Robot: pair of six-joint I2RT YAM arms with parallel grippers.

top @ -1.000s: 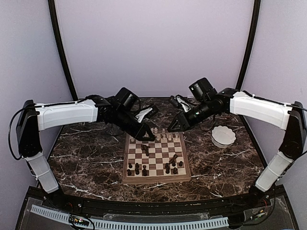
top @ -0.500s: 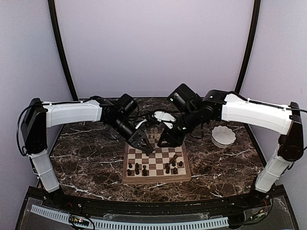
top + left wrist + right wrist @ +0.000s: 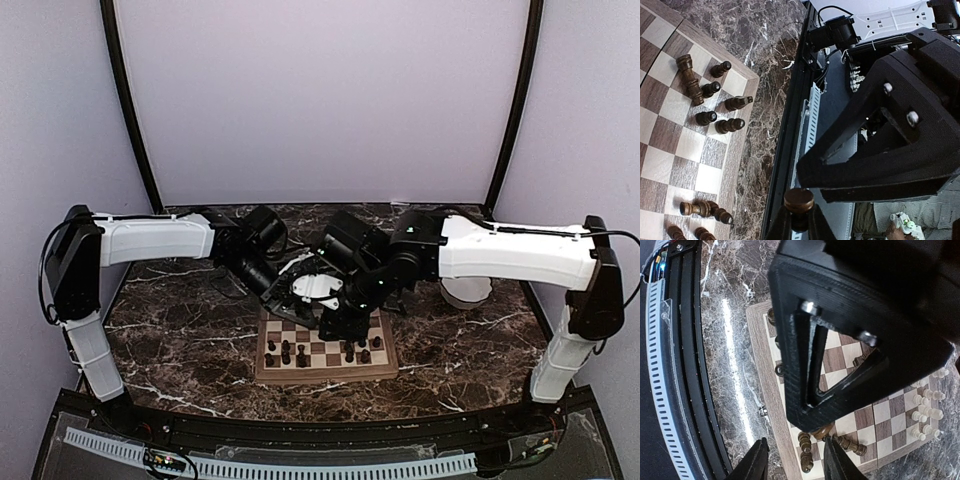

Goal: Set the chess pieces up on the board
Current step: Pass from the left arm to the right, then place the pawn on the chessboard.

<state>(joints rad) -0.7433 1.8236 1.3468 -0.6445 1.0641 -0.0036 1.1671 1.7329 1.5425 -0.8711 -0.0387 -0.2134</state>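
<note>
My left end effector pinches a dark brown round-headed wooden chess piece over the tan-and-brown checkered wooden board on the marble bench, while my right end effector gapes above standing dark pieces near its front rim.

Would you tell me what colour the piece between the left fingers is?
Dark brown; the piece shows best in the left wrist view.

Dk-brown piece; tan/brown chk'd board
</note>
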